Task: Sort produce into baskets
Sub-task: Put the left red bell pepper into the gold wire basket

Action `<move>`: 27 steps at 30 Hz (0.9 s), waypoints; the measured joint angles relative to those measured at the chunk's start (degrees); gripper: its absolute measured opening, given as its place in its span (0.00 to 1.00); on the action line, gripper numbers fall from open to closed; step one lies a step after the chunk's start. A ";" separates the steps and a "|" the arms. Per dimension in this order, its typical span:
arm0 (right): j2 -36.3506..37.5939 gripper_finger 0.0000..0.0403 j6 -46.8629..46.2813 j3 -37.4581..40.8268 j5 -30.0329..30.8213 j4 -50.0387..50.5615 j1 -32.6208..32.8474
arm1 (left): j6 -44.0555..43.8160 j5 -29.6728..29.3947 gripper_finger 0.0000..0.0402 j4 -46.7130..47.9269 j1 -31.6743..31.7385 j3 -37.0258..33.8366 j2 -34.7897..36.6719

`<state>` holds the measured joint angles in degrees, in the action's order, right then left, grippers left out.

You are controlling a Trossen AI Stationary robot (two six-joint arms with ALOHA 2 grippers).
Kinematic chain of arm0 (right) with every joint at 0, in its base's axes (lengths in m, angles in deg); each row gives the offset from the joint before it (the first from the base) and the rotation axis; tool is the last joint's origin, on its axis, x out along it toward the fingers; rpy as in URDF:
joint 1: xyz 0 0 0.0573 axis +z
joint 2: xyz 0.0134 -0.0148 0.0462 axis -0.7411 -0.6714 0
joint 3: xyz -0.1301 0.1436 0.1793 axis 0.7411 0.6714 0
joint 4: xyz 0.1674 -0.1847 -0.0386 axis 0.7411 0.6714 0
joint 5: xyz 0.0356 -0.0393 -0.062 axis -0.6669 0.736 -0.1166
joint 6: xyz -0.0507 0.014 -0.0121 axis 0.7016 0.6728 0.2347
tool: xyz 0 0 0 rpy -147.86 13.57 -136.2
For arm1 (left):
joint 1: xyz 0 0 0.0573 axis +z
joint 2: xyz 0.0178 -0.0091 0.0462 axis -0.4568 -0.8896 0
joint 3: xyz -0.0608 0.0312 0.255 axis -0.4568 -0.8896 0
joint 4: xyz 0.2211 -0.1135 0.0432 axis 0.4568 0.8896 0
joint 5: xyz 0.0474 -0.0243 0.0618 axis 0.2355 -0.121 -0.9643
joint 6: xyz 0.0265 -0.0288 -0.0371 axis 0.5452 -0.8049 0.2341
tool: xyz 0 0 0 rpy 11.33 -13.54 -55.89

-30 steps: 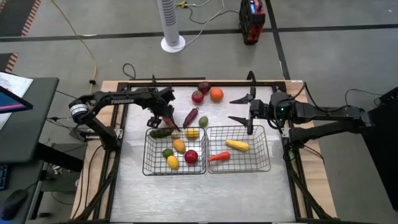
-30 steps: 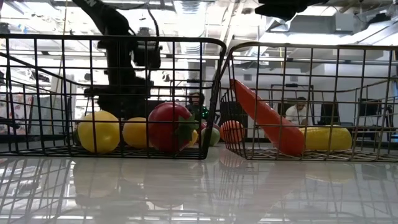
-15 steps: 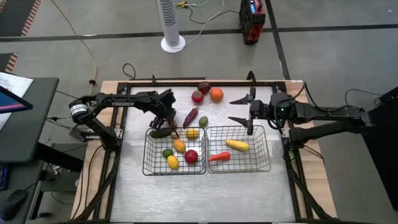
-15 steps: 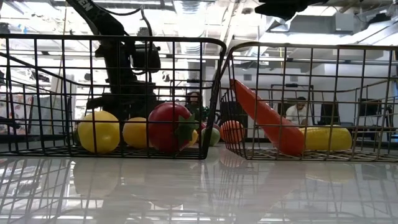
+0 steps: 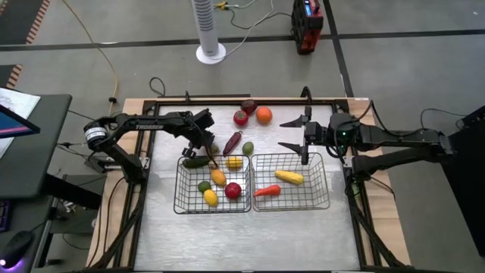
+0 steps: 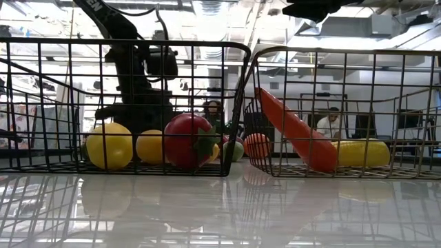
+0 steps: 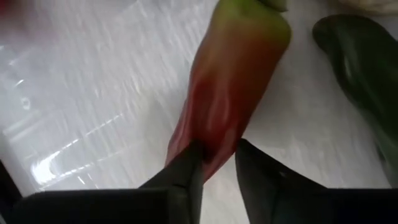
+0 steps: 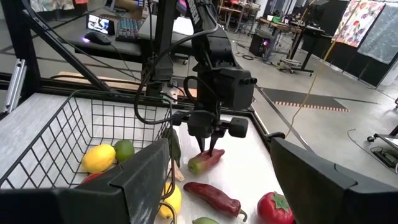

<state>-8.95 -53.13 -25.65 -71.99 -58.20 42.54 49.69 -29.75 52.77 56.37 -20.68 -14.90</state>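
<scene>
A long red-and-green pepper (image 7: 230, 81) lies on the table just beyond the left basket's (image 5: 212, 206) far rim. My left gripper (image 7: 217, 163) is shut on it, and it shows pointing down (image 8: 210, 148) in the right wrist view. A dark green cucumber (image 5: 195, 161) lies beside it. My right gripper (image 5: 292, 134) hangs open over the right basket's (image 5: 292, 205) far rim, with nothing between its fingers. The left basket holds lemons, a lime and a red apple (image 5: 233, 190). The right basket holds a corn cob (image 5: 289, 177) and a carrot (image 5: 267, 190). My left gripper pinches the pepper's pointed red end (image 7: 208, 149) between its two fingers. The fingers (image 7: 186, 171) come from above, pointing down, one on each side of that tip. The pepper lies on the table, its green end (image 8: 194, 165) away from the fingers.
Loose on the table beyond the baskets are a dark red long pepper (image 5: 232, 142), a small green fruit (image 5: 248, 148), a tomato (image 5: 240, 117), an orange (image 5: 263, 115) and a dark purple piece (image 5: 248, 105). The table's black frame rails run along its edges.
My left gripper has come down a little toward the table behind the left basket. The right arm and the produce in the baskets have kept still.
</scene>
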 joint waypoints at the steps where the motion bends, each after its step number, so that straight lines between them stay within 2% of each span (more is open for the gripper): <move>1: 0.00 0.77 0.00 0.00 0.01 0.00 0.00 | -0.24 -0.20 0.14 0.03 0.00 0.12 0.02; 8: 0.00 0.77 -0.01 0.00 0.00 0.01 0.00 | -2.42 0.07 0.01 2.96 0.04 4.87 -0.09; 15: 0.00 0.77 -0.02 0.00 0.00 0.01 0.00 | -2.33 1.56 0.00 6.53 0.04 9.90 -0.09; 20: 0.00 0.77 -0.02 0.00 0.01 0.13 0.00 | -6.03 1.30 0.00 7.32 0.04 10.78 -0.09; 23: 0.00 0.77 -0.04 0.00 0.02 0.12 0.00 | -7.50 1.37 0.03 8.34 0.07 9.82 -0.09; 27: -0.01 0.77 -0.17 0.00 0.00 0.14 0.00 | -8.52 2.64 0.16 9.66 0.04 8.28 -0.09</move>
<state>-8.96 -53.31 -25.65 -71.99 -58.05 42.54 41.17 -27.11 62.43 56.42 -12.40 -14.99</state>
